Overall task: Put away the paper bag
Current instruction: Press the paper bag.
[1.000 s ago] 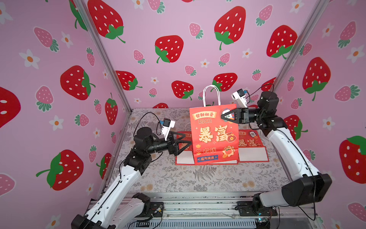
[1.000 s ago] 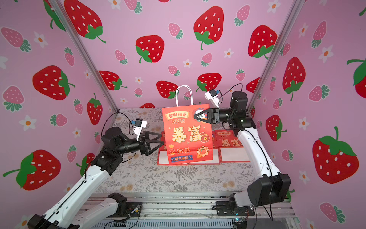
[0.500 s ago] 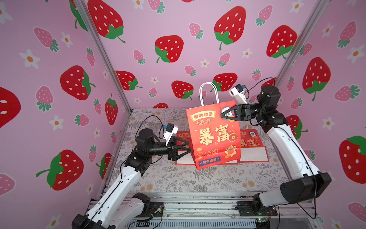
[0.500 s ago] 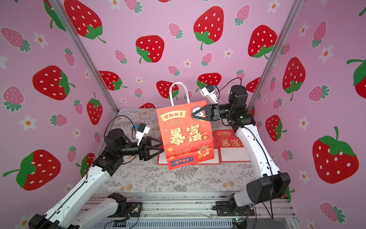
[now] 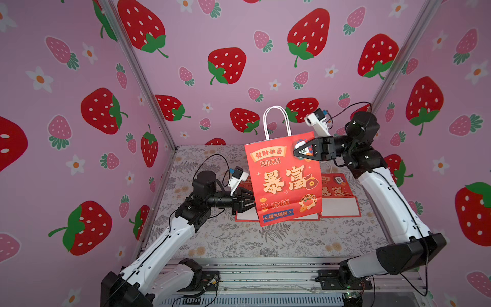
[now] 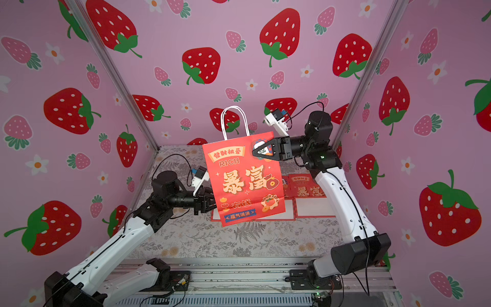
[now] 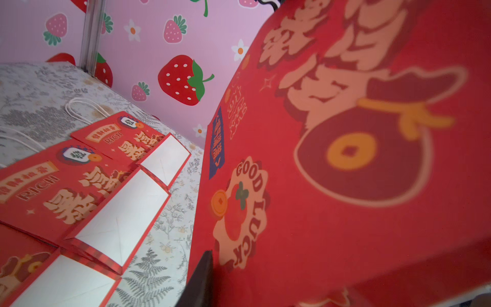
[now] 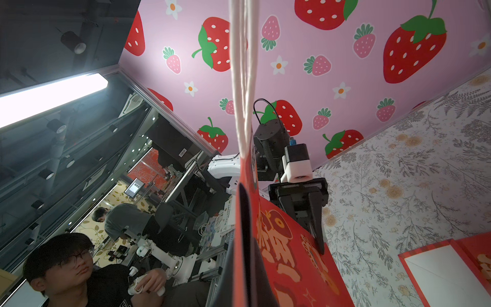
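Hanging inside the pink strawberry-printed walls (image 5: 239, 32) and clear above the grey floral tablecloth (image 5: 292, 239), the red paper gift bag (image 5: 284, 183) is flat, tilted and in the air near the middle of the table. It looks light and empty, so weight is no worry. The paper seems stiff enough to hold as a sheet, but it will likely crease, bow or swing if carried by one corner. The flat folded red bags (image 5: 342, 191) lie under and behind it, the likely place for it, with bare cloth in front and the back wall near. The right gripper (image 5: 297, 152) is clamped on its upper corner. The left gripper (image 5: 251, 203) meets its lower side edge with jaws narrow; whether they pinch paper I cannot tell. Opposite corners seem the best hold, as the white cord handles (image 5: 276, 119) stand free above and look too limp to steer by
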